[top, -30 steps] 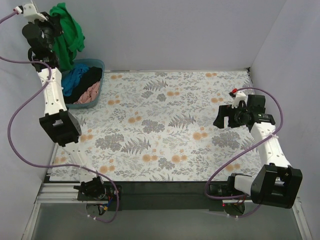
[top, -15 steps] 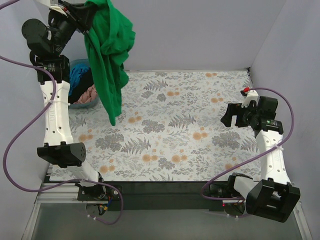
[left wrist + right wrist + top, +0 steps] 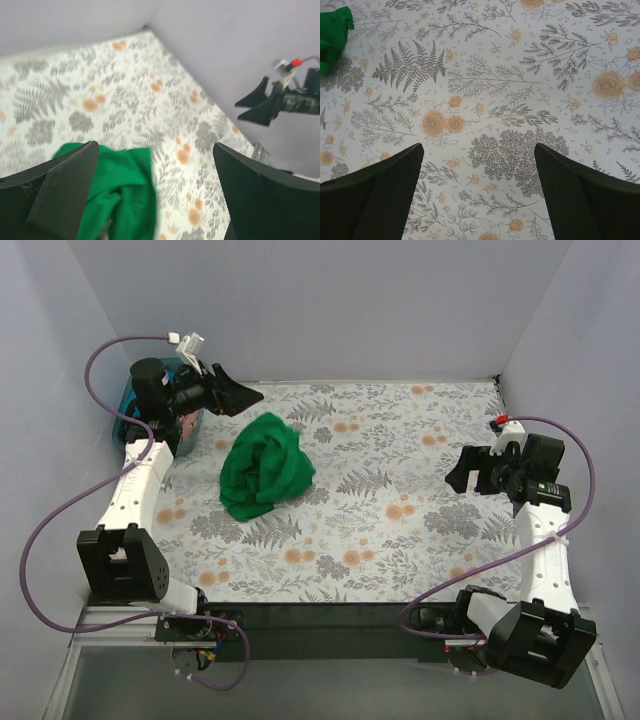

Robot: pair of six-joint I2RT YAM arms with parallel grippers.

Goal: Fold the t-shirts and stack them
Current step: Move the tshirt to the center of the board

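Observation:
A bright green t-shirt lies crumpled in a heap on the left half of the floral tablecloth. My left gripper hovers just behind and above it, open and holding nothing. In the left wrist view the green t-shirt lies low, partly behind the left finger of my left gripper. My right gripper hangs open over the right side, far from the shirt. The right wrist view shows my right gripper above bare cloth, with a corner of the green t-shirt at top left.
The pale blue tub stands at the back left corner, mostly hidden behind my left arm. A bit of pink fabric shows in it. Grey walls close in the back and both sides.
My left arm swung down from high up and its gripper opened. The green t-shirt, which hung from it, now lies in a heap on the tablecloth. The right arm barely moved.

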